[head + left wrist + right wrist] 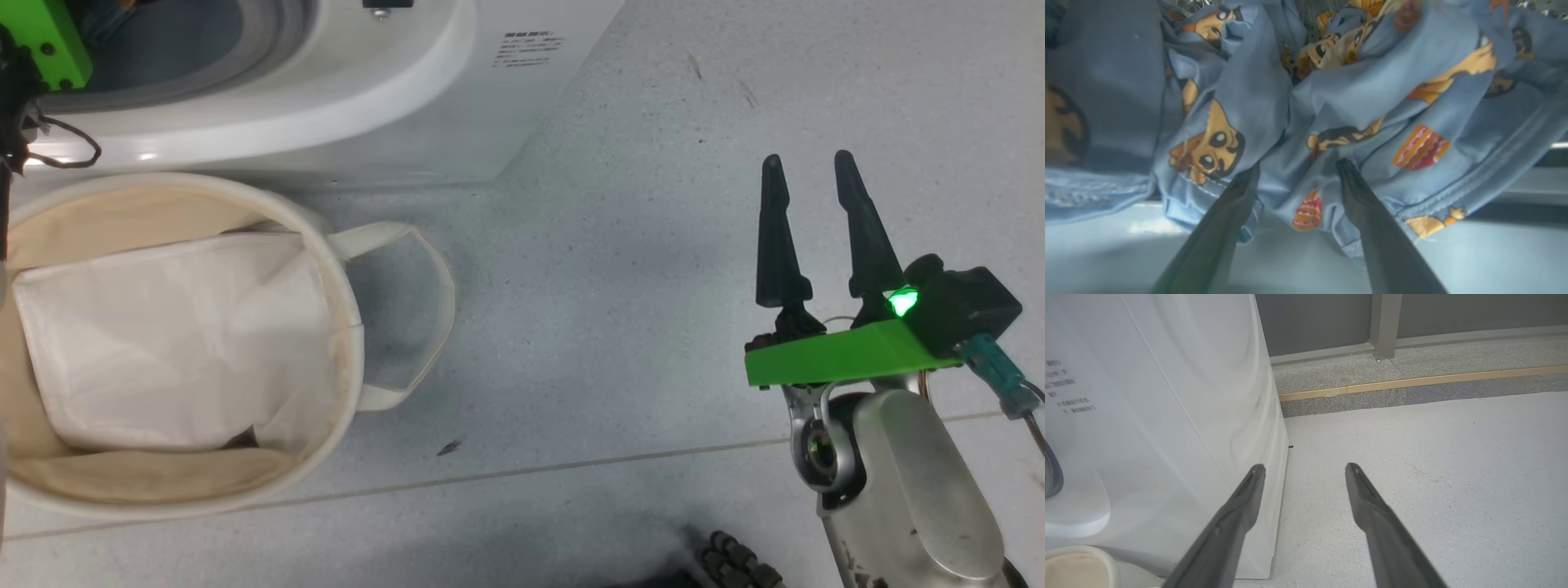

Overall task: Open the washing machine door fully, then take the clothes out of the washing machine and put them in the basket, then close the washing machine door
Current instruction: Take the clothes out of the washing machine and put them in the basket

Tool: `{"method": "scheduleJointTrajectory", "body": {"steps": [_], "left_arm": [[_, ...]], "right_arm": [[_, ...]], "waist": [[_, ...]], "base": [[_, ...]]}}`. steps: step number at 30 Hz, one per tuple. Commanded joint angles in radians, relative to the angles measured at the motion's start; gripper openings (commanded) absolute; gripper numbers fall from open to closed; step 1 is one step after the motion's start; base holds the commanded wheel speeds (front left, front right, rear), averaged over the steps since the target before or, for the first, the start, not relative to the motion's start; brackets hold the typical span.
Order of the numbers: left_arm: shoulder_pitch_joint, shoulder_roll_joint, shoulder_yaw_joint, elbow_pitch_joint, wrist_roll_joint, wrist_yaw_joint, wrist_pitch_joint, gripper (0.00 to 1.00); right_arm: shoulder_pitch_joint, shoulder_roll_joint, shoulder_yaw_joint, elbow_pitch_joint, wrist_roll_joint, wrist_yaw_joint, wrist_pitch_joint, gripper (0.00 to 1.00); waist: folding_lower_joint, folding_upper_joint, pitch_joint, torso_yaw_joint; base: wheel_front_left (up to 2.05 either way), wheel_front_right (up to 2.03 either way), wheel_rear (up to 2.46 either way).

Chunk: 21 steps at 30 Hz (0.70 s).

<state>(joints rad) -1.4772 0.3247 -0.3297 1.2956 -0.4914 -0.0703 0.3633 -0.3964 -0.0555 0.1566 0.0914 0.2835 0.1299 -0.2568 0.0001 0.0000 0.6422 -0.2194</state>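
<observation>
At the far left, the left gripper (1298, 165) reaches into the mouth of the washing machine (367, 106). Its two dark fingers are spread wide, with the tips against the clothes (1372, 94), a crumpled light-blue heap printed with orange and brown cartoon figures. Cloth bulges between the tips, but nothing is pinched. Below the washer's front, the basket (353, 327) stands on the floor (653, 204), just beside the machine, with a white folded sheet (163, 343) lying inside it. Well to the right, the right gripper (807, 158) hovers over the floor, its fingers also wide apart and empty, pointing past the washer's side.
</observation>
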Motion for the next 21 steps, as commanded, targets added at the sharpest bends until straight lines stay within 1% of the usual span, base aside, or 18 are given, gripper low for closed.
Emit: {"method": "scheduleJointTrajectory", "body": {"steps": [1, 2, 3, 4, 13, 21], "left_arm": [[-0.012, 0.042, 0.013, -0.013, -0.002, 0.009, -0.007, 0.99], [-0.010, 0.041, 0.012, -0.012, -0.003, 0.007, -0.017, 0.64], [-0.008, 0.039, 0.014, -0.012, -0.007, 0.005, -0.026, 0.18], [-0.005, 0.038, 0.016, -0.011, -0.011, 0.002, -0.032, 0.00], [0.032, 0.029, 0.025, -0.009, -0.041, -0.030, -0.127, 0.00], [0.117, 0.017, 0.035, -0.033, -0.094, -0.059, -0.285, 0.00]], "right_arm": [[0.002, 0.005, 0.018, -0.036, 0.000, 0.001, -0.005, 1.00], [0.001, 0.005, 0.017, -0.035, -0.001, 0.001, -0.005, 1.00], [0.001, 0.005, 0.017, -0.034, -0.003, 0.001, -0.005, 1.00], [0.001, 0.005, 0.016, -0.033, -0.004, 0.001, -0.005, 1.00], [0.007, 0.005, 0.013, -0.017, -0.009, 0.001, -0.005, 1.00], [0.019, 0.005, 0.018, 0.009, -0.003, 0.001, -0.005, 1.00]], "waist": [[-0.0001, 0.0000, 0.001, 0.002], [-0.0001, 0.0000, 0.001, 0.003], [-0.0001, 0.0000, 0.001, 0.004], [-0.0001, 0.0000, 0.000, 0.005], [-0.0001, 0.0000, -0.039, 0.016], [-0.0001, 0.0000, -0.110, 0.023]], "base": [[0.00, 0.00, 0.00], [0.00, 0.00, 0.00], [0.00, 0.00, 0.00], [0.00, 0.00, 0.00], [0.00, 0.00, 0.00], [0.00, 0.00, 0.00]]}}
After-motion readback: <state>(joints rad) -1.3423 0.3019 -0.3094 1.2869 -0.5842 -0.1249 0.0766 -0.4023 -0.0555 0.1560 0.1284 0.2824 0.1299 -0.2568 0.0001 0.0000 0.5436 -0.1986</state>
